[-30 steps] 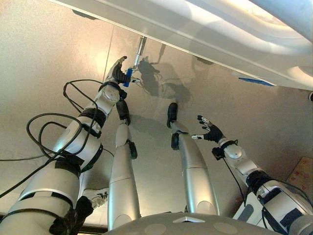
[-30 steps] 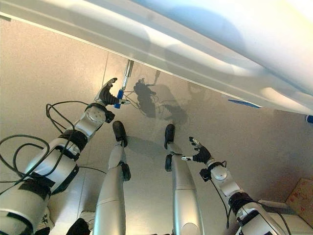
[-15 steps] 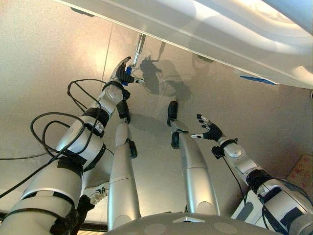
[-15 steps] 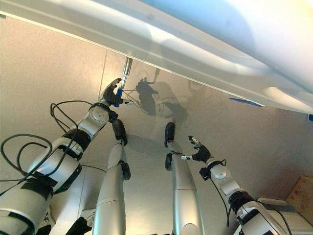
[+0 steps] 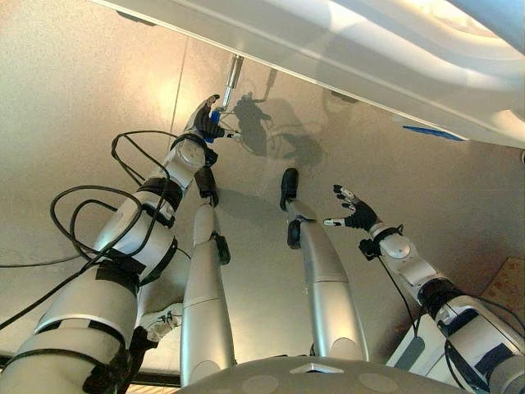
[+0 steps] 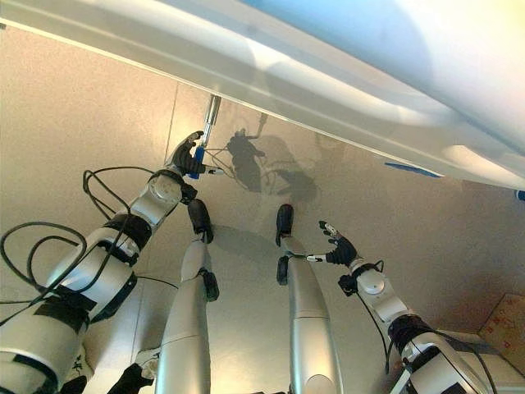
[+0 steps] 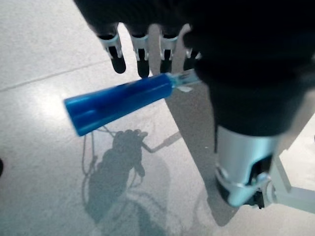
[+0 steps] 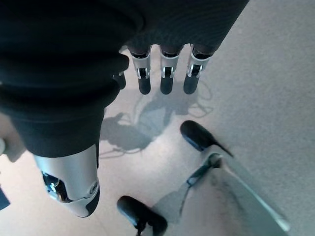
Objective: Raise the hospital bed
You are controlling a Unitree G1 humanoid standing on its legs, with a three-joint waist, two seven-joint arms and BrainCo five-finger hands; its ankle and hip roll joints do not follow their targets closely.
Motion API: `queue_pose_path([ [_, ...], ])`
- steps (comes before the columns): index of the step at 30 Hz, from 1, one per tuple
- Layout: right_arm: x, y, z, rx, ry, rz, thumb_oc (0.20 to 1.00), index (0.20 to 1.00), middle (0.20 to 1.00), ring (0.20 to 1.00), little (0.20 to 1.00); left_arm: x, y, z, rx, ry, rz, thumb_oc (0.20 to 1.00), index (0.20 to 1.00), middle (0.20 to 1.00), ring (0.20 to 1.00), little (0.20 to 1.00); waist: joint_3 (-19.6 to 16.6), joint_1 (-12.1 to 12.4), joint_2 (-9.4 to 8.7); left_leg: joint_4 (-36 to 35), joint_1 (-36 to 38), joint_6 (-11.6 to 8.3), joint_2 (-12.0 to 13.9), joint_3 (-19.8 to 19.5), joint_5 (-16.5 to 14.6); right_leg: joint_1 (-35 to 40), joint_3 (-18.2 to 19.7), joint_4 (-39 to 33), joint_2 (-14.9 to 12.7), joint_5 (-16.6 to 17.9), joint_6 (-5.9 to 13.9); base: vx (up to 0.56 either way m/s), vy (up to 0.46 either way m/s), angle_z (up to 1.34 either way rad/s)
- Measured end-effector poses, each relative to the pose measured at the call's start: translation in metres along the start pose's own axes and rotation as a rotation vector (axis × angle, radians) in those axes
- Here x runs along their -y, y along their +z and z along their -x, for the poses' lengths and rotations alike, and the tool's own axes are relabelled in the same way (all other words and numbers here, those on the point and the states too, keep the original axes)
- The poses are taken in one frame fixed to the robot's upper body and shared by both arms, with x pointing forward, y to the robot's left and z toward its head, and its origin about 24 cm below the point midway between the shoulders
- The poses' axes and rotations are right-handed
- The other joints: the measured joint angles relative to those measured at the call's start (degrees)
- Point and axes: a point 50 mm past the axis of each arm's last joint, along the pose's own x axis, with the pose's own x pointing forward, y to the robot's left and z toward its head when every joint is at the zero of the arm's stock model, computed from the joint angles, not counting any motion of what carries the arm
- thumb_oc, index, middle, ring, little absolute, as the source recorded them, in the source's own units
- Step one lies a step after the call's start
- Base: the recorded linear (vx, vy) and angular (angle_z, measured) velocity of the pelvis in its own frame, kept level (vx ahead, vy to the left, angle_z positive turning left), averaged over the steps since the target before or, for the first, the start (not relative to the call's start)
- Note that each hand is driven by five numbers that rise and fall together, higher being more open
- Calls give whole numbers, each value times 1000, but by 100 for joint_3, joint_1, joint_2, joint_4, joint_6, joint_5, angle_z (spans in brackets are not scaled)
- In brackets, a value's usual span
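Your left hand point(image 5: 203, 121) is open at the bed's blue crank handle point(image 7: 120, 101).
Handle barely moved in one second; right hand point(image 5: 356, 214) hangs open.

The hospital bed point(image 5: 385, 57), a pale frame edge running above both hands, has a thin metal crank point(image 5: 232, 75) hanging beneath it, whose blue handle point(image 7: 123, 101) lies crosswise in the left hand point(image 5: 203, 121), under its open fingers.
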Motion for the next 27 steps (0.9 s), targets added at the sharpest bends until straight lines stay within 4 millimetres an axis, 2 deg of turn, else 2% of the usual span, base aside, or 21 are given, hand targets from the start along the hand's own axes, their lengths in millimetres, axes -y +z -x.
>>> queue_pose_path([
  [12, -2, 1, 0, 4, 22, 14, 1000, 1000, 1000, 1000, 1000, 0, 2, -1, 3, -8, -18, 1000, 1000, 1000, 1000, 1000, 0, -14, -1, 65, -75, 0, -1, -36, 0, -34, -4, 27, 2, 0, 0, 0, 0, 0],
  [13, -2, 1, 0, 4, 24, 16, 1000, 1000, 1000, 1000, 1000, 0, 2, -1, 4, -8, -18, 950, 950, 950, 950, 950, 0, -14, -1, 68, -83, 0, -1, -38, 0, -40, -4, 30, 2, 0, 0, 0, 0, 0],
  [14, -3, 1, 0, 6, 30, 22, 1000, 1000, 1000, 1000, 1000, 0, 2, -1, 3, -12, -22, 950, 950, 950, 950, 950, 0, -10, -1, 70, -94, 0, -3, -40, 0, -50, -4, 34, 1, 0, 0, 0, 0, 0],
  [15, -3, 1, 0, 7, 31, 24, 1000, 1000, 1000, 1000, 1000, 1, 2, -1, 2, -15, -25, 796, 796, 796, 796, 796, 0, -10, -1, 71, -96, 0, -3, -40, 0, -53, -4, 37, 0, -1, 1, 0, 0, 0],
  [16, -3, 2, 0, 8, 34, 25, 1000, 1000, 1000, 1000, 1000, 1, 1, -1, -2, -19, -27, 567, 567, 567, 567, 567, 0, -10, -1, 72, -100, 0, -4, -40, 0, -59, -5, 40, 0, -1, 1, 0, 0, 0],
  [19, -2, 3, 0, 12, 34, 28, 1000, 1000, 1000, 1000, 1000, 0, 3, -2, -4, -18, -30, 573, 573, 573, 573, 573, 0, -9, -1, 88, -139, 0, -3, -39, 1, -104, -3, 62, 0, -1, 1, 0, 0, 0],
  [21, -1, 3, 1, 14, 37, 33, 1000, 1000, 1000, 1000, 1000, -2, 5, -2, 1, -15, -31, 523, 523, 523, 523, 523, 1, -12, -2, 97, -163, -3, -2, -47, 8, -127, -1, 71, 0, 0, 0, 0, 0, 0],
  [24, -1, 3, 1, 16, 39, 39, 1000, 1000, 1000, 1000, 1000, -2, 6, -3, 3, -14, -32, 501, 501, 501, 501, 501, 1, -10, -2, 98, -163, -3, -3, -51, 12, -126, -1, 76, -1, 0, 0, 0, 0, 0],
  [26, 0, 4, 1, 16, 39, 40, 1000, 1000, 1000, 1000, 1000, -2, 6, -3, 3, -15, -32, 551, 551, 551, 551, 551, 1, -8, -2, 98, -163, -4, -3, -55, 18, -126, -1, 80, -1, 0, 0, 0, 0, 0],
  [27, 0, 4, 1, 16, 39, 41, 1000, 1000, 1000, 1000, 1000, -2, 6, -3, 3, -16, -34, 507, 507, 507, 507, 507, 1, -9, -2, 98, -163, -5, -3, -58, 21, -126, -1, 83, -1, 0, 0, 0, 0, 0],
])
